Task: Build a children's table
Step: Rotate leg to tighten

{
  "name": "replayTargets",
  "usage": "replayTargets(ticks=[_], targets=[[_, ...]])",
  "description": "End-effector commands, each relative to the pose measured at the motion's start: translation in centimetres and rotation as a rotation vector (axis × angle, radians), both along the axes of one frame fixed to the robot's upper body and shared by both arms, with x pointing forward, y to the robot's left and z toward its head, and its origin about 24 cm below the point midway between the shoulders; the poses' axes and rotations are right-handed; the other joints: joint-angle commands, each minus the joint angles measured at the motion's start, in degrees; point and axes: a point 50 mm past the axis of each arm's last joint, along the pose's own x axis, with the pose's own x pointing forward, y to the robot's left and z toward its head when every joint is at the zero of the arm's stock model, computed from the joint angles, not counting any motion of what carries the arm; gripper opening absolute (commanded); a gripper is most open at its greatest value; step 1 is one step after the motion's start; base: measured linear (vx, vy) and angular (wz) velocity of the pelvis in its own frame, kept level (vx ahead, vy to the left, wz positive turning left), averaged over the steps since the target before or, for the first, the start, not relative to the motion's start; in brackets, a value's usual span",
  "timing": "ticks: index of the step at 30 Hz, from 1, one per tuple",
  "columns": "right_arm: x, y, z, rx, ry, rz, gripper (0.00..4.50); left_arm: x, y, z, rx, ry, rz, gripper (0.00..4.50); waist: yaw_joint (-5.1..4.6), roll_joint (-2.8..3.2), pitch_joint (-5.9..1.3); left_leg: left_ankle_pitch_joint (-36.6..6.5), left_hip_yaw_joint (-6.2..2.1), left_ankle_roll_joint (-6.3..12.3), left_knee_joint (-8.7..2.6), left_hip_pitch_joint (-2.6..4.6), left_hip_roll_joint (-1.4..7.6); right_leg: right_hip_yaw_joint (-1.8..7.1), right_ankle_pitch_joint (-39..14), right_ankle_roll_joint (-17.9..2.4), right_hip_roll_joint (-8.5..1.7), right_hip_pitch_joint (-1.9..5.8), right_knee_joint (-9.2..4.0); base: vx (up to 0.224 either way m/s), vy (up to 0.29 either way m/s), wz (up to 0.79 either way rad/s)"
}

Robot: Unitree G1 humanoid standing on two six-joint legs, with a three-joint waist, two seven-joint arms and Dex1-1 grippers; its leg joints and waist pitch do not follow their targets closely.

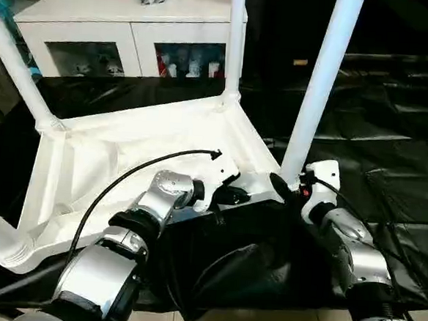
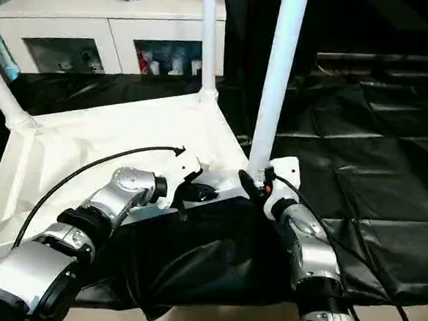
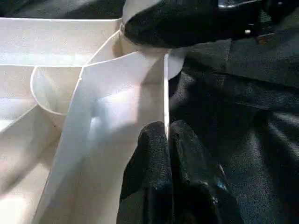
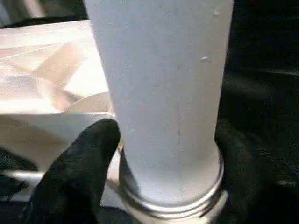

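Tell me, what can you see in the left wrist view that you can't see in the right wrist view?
Left wrist view: the left end effector pinching the thin white rim of the upside-down white plastic children's table.

Right wrist view: the right end effector around a white tubular leg, with a threaded ring at the leg's base.

Both: white table plastic and the black table cover.

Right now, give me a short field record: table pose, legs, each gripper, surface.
table pose: children's table upside down, ribbed underside up
legs: four in corner sockets, pointing up; near-right leg shows thread at its base
left gripper: shut on the table's near rim
right gripper: fingers either side of the near-right leg's base
surface: black cover
background: white cabinet
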Motion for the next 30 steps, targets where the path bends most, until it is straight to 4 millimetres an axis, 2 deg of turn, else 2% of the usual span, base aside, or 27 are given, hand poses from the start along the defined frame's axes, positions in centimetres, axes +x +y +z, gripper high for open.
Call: replayTargets(ticks=[1,3,5,6,7,9,10,11,12,14,15,16,17,18,19,21,22,23,26,30], targets=[[-1.2,3.2,-1.5,0.032,0.082,0.216,3.76,-0.2,-2.0,1.6,-0.06,-0.062,-0.122,0.0,0.16,-1.47,-2.62,-29.45,-2.19,-0.51,-5.54,1.19,3.73,1.25,-19.62,-11.34,-2.17,0.23,-3.35,0.0,0.0,0.0],[-1.4,2.8,-1.2,0.031,0.078,0.271,3.82,-0.2,-1.4,1.6,-0.061,-0.055,-0.148,0.0,0.58,-1.6,-2.81,-24.7,-1.96,1.29,-5.05,0.67,3.68,1.43,-19.4,-11.77,-2.56,0.66,-3.08,0.0,0.0,0.0],[-1.7,2.3,-0.8,0.017,0.066,0.351,3.82,-0.3,-0.7,1.6,-0.062,-0.045,-0.187,0.0,1.35,-1.81,-2.96,-19.98,-1.51,3.15,-4.56,0.54,3.87,1.51,-17.9,-12.53,-2.5,0.71,-2.77,0.0,0.0,0.0],[-2.1,1.9,-0.4,0.006,0.061,0.426,3.82,-0.5,0.0,1.6,-0.05,-0.036,-0.232,0.0,1.82,-1.75,-3.3,-17.09,-1.52,4.22,-4.3,0.29,3.91,1.42,-15.93,-12.8,-2.52,1.11,-2.34,0.05,-0.041,0.0],[-2.2,1.8,-0.3,-0.001,0.06,0.45,3.82,-0.5,0.2,1.6,-0.046,-0.031,-0.244,0.0,2.08,-1.7,-3.41,-15.75,-1.41,4.82,-4.14,0.23,3.94,1.42,-14.43,-13.09,-2.5,1.07,-2.14,0.05,-0.041,0.0],[-2.8,1.1,0.1,-0.029,0.055,0.549,3.82,-0.5,1.1,1.7,-0.039,-0.013,-0.268,0.0,2.73,-1.78,-3.58,-12.29,-1.26,6.51,-3.53,0.09,4.07,1.35,-9.76,-14.46,-2.32,0.76,-1.34,0.06,-0.047,0.01],[-3.1,0.7,0.2,-0.041,0.058,0.583,3.82,-0.5,1.4,1.8,-0.039,-0.007,-0.278,0.0,2.87,-1.8,-3.72,-11.3,-1.25,6.9,-3.35,-0.01,4.1,1.3,-8.32,-14.75,-2.34,0.92,-1.1,0.061,-0.047,0.01],[-3.3,0.4,0.3,-0.049,0.062,0.609,3.82,-0.5,1.7,1.8,-0.037,-0.002,-0.283,0.0,3.49,-1.55,-4.15,-8.53,-1.16,8.0,-2.87,0.15,4.17,1.17,-4.13,-15.58,-2.28,0.93,-0.43,0.06,-0.043,0.02],[-3.4,0.1,0.4,-0.055,0.068,0.631,3.82,-0.4,1.9,1.9,-0.034,0.001,-0.286,0.0,3.73,-1.77,-4.31,-6.04,-0.95,9.08,-2.49,0.31,4.34,1.13,0.59,-16.84,-1.97,0.55,0.12,0.055,-0.034,0.04],[-3.7,-0.7,0.8,-0.062,0.076,0.668,3.82,-0.4,2.5,2.0,-0.029,0.012,-0.305,0.0,4.24,-1.9,-4.38,-3.11,-1.04,10.56,-1.8,-0.46,4.05,1.1,4.83,-17.4,-2.05,0.85,0.97,0.027,-0.017,0.02],[-3.7,-0.9,0.9,-0.063,0.079,0.678,3.82,-0.4,2.6,2.0,-0.027,0.017,-0.312,0.0,4.55,-1.95,-4.5,-2.42,-1.09,11.2,-1.49,-0.52,4.06,1.1,5.79,-17.53,-2.09,0.81,1.3,0.0,0.0,0.0],[-3.7,-1.2,1.0,-0.065,0.08,0.684,3.82,-0.5,2.8,2.1,-0.028,0.027,-0.322,0.0,4.63,-2.34,-4.59,-1.98,-1.05,11.54,-1.44,-0.59,4.02,1.03,5.96,-17.49,-2.06,0.88,1.36,0.0,0.0,0.0],[-3.8,-1.4,1.1,-0.066,0.081,0.69,3.82,-0.5,3.0,2.2,-0.029,0.033,-0.33,0.0,4.88,-1.99,-4.55,-2.07,-1.1,11.88,-1.38,-0.55,4.13,0.96,5.02,-17.53,-2.03,0.62,1.38,0.0,0.0,0.0],[-3.8,-1.4,1.1,-0.066,0.081,0.69,3.82,-0.5,3.0,2.2,-0.029,0.033,-0.33,0.0,4.89,-1.96,-4.49,-2.43,-1.09,11.91,-1.37,-0.59,4.16,0.94,4.09,-17.49,-1.96,0.5,1.32,0.0,0.0,0.0],[-3.9,-1.9,1.4,-0.062,0.088,0.707,3.56,-0.6,3.3,2.2,-0.032,0.055,-0.356,0.0,4.86,-2.06,-4.25,-4.1,-1.09,11.36,-1.55,-0.68,4.2,0.88,1.01,-17.27,-1.95,0.46,1.09,0.0,0.0,0.0],[-3.9,-2.1,1.5,-0.06,0.092,0.718,3.44,-0.7,3.6,2.2,-0.034,0.067,-0.372,0.0,4.86,-2.04,-3.92,-8.16,-1.13,9.24,-2.09,-0.44,4.39,1.01,-5.75,-16.5,-1.96,0.36,0.39,0.0,0.0,0.0],[-3.9,-2.1,1.5,-0.06,0.092,0.718,3.44,-0.7,3.6,2.2,-0.034,0.067,-0.372,0.0,4.83,-1.97,-3.86,-8.96,-1.16,8.63,-2.24,-0.39,4.47,1.07,-6.76,-16.39,-1.93,0.31,0.31,0.0,0.0,0.0],[-4.0,-2.2,1.6,-0.056,0.096,0.727,3.24,-0.8,3.7,2.2,-0.035,0.076,-0.383,0.0,4.73,-2.06,-3.78,-10.36,-1.16,7.55,-2.44,-0.29,4.49,1.14,-7.93,-16.25,-1.82,0.24,0.2,0.0,0.0,0.0],[-4.1,-2.2,1.7,-0.045,0.099,0.744,3.05,-0.9,3.9,2.2,-0.035,0.086,-0.394,0.0,4.73,-2.19,-3.79,-11.43,-1.19,6.25,-2.56,-0.27,4.45,1.25,-8.4,-15.92,-1.98,0.33,0.13,0.0,0.0,0.0],[-4.6,-1.8,1.4,-0.023,0.111,0.766,2.8,-0.9,3.9,2.0,-0.036,0.085,-0.385,0.0,4.8,-2.38,-3.92,-9.28,-1.12,7.07,-2.32,-0.39,4.39,1.27,-5.34,-16.23,-2.0,0.34,0.45,0.0,0.0,0.0]])
